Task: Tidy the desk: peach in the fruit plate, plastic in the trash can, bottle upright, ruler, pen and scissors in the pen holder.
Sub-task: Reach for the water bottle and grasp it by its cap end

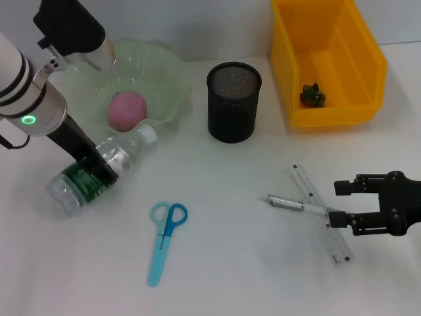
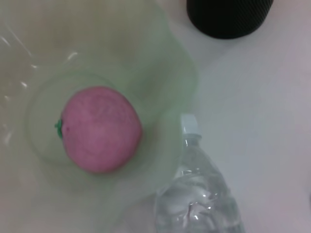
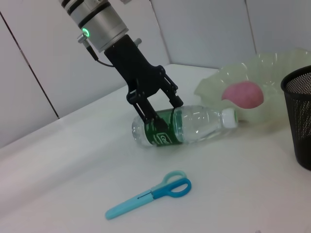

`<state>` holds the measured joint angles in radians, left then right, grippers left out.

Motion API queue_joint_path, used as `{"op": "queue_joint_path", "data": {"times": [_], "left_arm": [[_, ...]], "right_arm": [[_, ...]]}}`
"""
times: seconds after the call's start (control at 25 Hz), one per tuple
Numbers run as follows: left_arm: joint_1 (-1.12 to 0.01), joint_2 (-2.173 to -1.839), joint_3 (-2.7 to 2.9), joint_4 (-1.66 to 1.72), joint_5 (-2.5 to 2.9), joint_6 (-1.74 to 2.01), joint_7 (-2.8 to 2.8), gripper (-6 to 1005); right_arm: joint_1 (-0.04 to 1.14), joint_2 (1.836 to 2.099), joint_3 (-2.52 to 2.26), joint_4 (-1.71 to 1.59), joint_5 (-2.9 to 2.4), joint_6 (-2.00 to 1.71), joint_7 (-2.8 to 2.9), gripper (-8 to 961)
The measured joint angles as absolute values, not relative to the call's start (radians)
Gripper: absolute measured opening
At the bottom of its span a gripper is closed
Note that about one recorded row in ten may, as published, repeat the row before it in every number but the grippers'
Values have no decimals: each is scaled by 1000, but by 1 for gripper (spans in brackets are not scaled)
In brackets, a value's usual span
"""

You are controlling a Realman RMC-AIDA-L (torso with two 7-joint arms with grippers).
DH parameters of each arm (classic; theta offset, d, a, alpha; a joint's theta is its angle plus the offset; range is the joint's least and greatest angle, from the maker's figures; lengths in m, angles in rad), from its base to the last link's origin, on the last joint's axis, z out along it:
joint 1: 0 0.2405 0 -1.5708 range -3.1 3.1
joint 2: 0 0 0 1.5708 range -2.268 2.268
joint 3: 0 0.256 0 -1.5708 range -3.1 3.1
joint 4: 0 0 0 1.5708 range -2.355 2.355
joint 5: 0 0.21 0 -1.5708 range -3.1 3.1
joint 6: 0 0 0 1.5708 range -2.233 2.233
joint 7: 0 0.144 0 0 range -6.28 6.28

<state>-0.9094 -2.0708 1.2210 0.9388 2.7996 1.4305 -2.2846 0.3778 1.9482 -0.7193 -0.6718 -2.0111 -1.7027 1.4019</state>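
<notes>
The left tool reaches down steeply, its fingers closed around the green-labelled middle of the bottle — label text unreadable. The bottle lies on the worktop, cap toward the plate holding the peach. The right tool hovers low and level, fingers apart, over the ruler and pen.

no legible text, only blurred white print on the bottle green label
</notes>
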Motion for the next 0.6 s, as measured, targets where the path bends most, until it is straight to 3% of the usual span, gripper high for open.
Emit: {"op": "queue_joint_path", "data": {"times": [0.6], "left_arm": [[-916,-2075,1222,927,2741,1414,-2260,709]], "right_arm": [[385,1954,-719,-672,-2011,-1701,1402,741]]}}
